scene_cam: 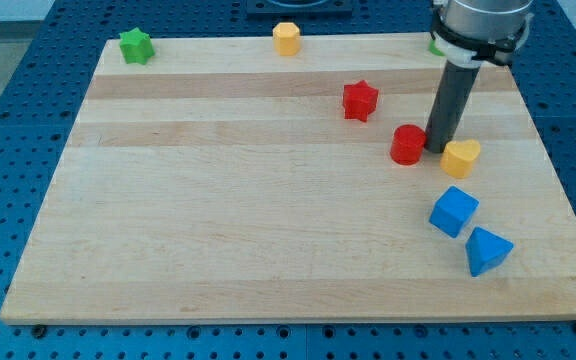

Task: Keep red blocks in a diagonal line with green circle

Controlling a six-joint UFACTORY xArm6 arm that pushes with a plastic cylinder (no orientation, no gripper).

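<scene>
A red star block (360, 100) lies right of the board's middle near the view's top. A red round block (406, 145) lies below and right of it. A sliver of green (434, 46), likely the green circle, shows at the top right edge, mostly hidden behind the arm. My tip (436, 150) rests between the red round block and a yellow heart block (460, 158), touching or nearly touching the red block's right side.
A green star block (136, 46) sits at the top left corner. A yellow block (286, 38) sits at the top edge. A blue cube (453, 211) and a blue triangular block (487, 251) lie at the lower right. The wooden board (218, 220) has a pegboard around it.
</scene>
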